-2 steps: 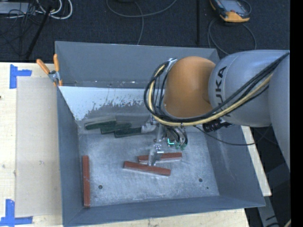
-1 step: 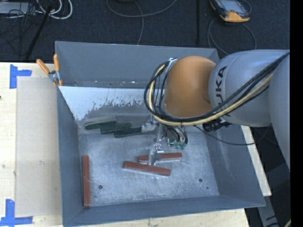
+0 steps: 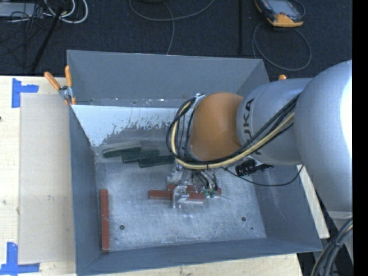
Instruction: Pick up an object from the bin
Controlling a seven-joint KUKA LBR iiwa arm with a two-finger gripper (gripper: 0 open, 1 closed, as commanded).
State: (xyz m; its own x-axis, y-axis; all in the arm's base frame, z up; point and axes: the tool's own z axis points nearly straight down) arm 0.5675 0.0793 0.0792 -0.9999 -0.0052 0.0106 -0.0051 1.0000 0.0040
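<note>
My end effector [image 3: 184, 200] sits low over a short, flat reddish-brown bar [image 3: 156, 195] lying mid-floor in the grey metal bin [image 3: 253, 226]. I cannot tell whether it is wide or clamped (the wrist hides it). By my reading the bar is not yet lifted, so gripping and raising are left.

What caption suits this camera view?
Robot arm low over a red-brown bar mid-bin; a second bar along the left wall, dark green pieces behind.

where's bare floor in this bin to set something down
Bare floor lies between the red-brown bar at left and the gripper, and right of the gripper. Crowded: red-brown piece at the gripper, dark green sticks behind.
</note>
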